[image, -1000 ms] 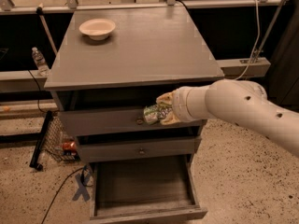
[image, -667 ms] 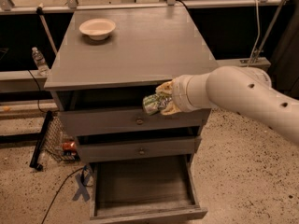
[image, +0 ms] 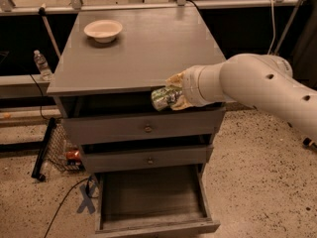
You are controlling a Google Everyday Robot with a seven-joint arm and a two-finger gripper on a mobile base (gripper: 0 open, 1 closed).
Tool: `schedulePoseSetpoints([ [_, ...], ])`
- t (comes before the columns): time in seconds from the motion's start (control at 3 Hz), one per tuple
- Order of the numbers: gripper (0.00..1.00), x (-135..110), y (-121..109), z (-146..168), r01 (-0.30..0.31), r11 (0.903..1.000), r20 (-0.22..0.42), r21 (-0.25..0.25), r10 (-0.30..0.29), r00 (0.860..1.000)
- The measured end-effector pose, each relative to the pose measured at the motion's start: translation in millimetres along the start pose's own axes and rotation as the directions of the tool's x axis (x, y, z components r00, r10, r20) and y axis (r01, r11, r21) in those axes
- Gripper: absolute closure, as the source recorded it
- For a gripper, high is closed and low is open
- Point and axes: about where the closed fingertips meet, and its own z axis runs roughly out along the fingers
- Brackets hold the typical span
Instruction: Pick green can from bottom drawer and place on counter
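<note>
My gripper (image: pixel 171 94) is shut on the green can (image: pixel 163 98), which lies sideways in its tan fingers. I hold it in the air in front of the cabinet, at the level of the counter's front edge. The counter (image: pixel 143 48) is the wide grey top slab behind and above the can. The bottom drawer (image: pixel 151 202) stands pulled open below, and its wood-grain floor holds nothing. My white arm reaches in from the right.
A cream bowl (image: pixel 103 30) sits at the counter's far left. Two shallower drawers with round knobs (image: pixel 147 129) are slightly open above the bottom one. A clear plastic bottle (image: pixel 41 64) stands left of the cabinet. A wire basket (image: pixel 62 150) and cables lie on the floor at left.
My gripper has lifted the green can upward, from in front of the top drawer to the level of the counter's front edge.
</note>
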Motion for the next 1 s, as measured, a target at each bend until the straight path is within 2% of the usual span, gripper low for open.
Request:
schedulePoseSetpoints([
  [0.67,1.00,3.1,-49.2,-15.0,0.094,0.9951,-0.020,0.032,-0.093,0.995],
  [1.0,1.00,2.1,-84.8,-17.1,0.171,0.9843,-0.012,0.046,-0.170,0.985],
])
